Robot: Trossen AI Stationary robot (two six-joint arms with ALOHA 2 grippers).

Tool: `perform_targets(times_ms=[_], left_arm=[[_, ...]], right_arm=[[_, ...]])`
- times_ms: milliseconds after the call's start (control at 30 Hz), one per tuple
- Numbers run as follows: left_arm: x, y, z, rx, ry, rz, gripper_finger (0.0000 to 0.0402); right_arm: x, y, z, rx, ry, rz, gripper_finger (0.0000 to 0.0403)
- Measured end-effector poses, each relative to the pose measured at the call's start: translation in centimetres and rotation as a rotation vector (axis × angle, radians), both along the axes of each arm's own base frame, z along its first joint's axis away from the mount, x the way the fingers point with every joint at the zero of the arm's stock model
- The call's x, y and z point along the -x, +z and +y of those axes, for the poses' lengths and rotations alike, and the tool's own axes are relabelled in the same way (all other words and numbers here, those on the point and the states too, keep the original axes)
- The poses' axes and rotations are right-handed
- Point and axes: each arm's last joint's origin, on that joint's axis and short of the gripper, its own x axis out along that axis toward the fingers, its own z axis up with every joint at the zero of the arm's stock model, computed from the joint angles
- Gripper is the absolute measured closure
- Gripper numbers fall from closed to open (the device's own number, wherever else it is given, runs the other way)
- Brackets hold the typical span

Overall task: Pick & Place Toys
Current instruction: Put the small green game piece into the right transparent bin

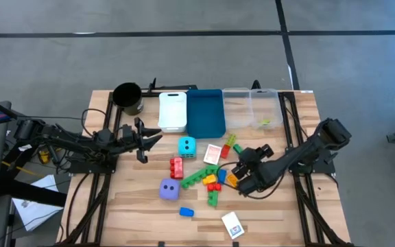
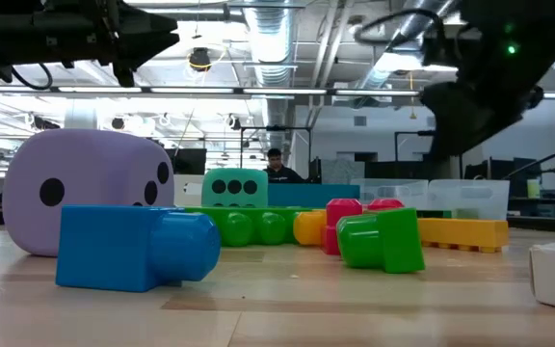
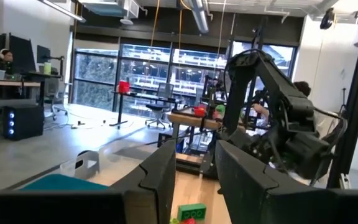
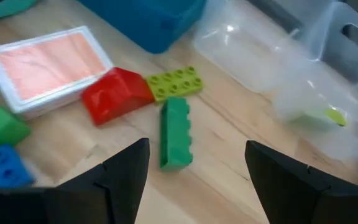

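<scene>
The toys lie loose on the wooden table: a purple die (image 1: pixel 169 189) (image 2: pixel 85 188), a cyan die (image 1: pixel 186 145), a blue brick (image 1: pixel 186 212), a red brick (image 1: pixel 177 167), and green, yellow and orange bricks (image 1: pixel 208 180). My right gripper (image 1: pixel 242 160) (image 4: pixel 197 162) hangs open, slanting down over a dark green brick (image 4: pixel 176 134) that lies flat between the lines of its fingers, untouched. Beside that brick lie a red roof-shaped brick (image 4: pixel 117 93), a lime plate (image 4: pixel 174 83) and a pink-faced card (image 4: pixel 45 62). My left gripper (image 1: pixel 158 136) (image 3: pixel 194 177) waits at the left above the table, narrowly open and holding nothing.
Along the far edge stand a black cup (image 1: pixel 127 98), a white bin (image 1: pixel 172 111), a blue bin (image 1: pixel 206 113) and a clear bin (image 1: pixel 261 108) with a small green piece inside. A second card (image 1: pixel 232 225) lies near the front edge. Bare wood shows at the front left.
</scene>
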Motion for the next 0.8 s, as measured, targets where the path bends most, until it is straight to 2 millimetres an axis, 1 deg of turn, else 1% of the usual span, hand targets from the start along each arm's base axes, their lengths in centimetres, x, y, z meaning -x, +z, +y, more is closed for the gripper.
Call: perform_targets(times_ms=[67, 133, 233, 467, 567, 633, 700, 800], left_arm=[[0.0, 0.0, 0.0, 0.000, 0.000, 0.000, 0.0293], [0.0, 0.0, 0.0, 0.000, 0.003, 0.000, 0.0293], [0.0, 0.0, 0.2, 0.000, 0.014, 0.000, 0.0293], [0.0, 0.0, 0.7, 0.000, 0.046, 0.000, 0.0293], [0.0, 0.0, 0.8, 0.000, 0.054, 0.000, 0.0293], [0.0, 0.0, 0.9, 0.000, 0.059, 0.000, 0.0293], [0.0, 0.0, 0.9, 0.000, 0.060, 0.000, 0.0293], [0.0, 0.0, 1.0, 0.000, 0.061, 0.000, 0.0293]], right_arm=[[0.1, -0.5, 0.1, 0.016, -0.011, 0.004, 0.0143], [0.7, -1.0, 0.2, 0.036, -0.003, 0.006, 0.0143], [1.9, -1.9, 0.6, 0.036, 0.033, -0.038, 0.0143], [5.3, -5.3, 1.7, -0.032, 0.194, -0.256, 0.0143], [6.8, -6.9, 1.4, -0.026, 0.225, -0.353, 0.0143], [7.6, -7.9, 0.8, -0.018, 0.215, -0.388, 0.0143], [8.1, -8.5, 0.2, -0.025, 0.195, -0.403, 0.0143], [8.4, -9.1, -0.6, -0.017, 0.174, -0.422, 0.0143]])
